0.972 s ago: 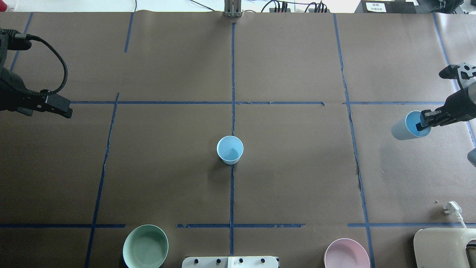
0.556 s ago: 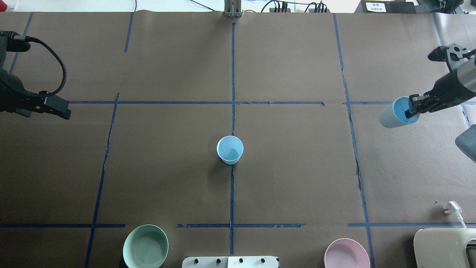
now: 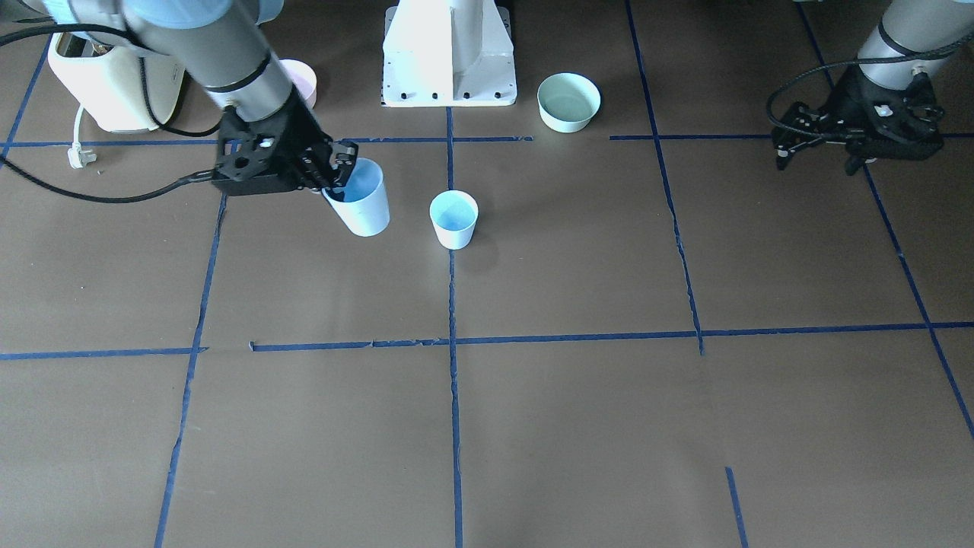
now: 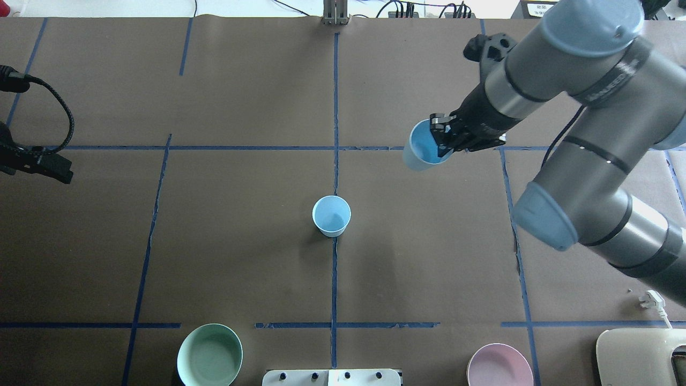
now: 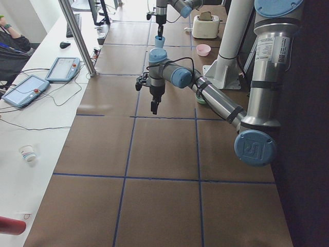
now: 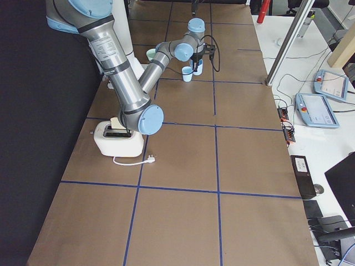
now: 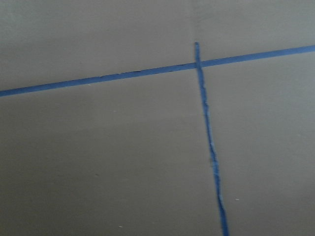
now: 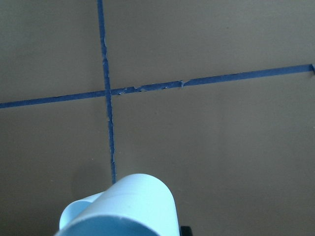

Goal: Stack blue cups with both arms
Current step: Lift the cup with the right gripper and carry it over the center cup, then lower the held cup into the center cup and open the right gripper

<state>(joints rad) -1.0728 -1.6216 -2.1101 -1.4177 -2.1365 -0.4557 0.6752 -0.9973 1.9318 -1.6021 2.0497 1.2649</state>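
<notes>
Two cups: right gripper (image 4: pixel 440 143), clamped on the rim of the tilted blue cup (image 4: pixel 419 154), should level it directly over the standing cup (image 4: pixel 332 215) before lowering.

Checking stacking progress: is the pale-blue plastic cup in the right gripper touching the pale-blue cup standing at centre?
Apart. The overhead view shows bare brown table between the held pale-blue plastic cup and the standing pale-blue cup.

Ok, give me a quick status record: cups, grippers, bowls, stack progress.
held cup: tilted, off the table, rim pinched in the jaws of the right gripper
table cup: upright on the centre tape line, empty
left gripper: far off at its own side, carrying nothing
bowls: mint-green bowl, pink bowl, both apart from the cups
stack: not yet done
</notes>
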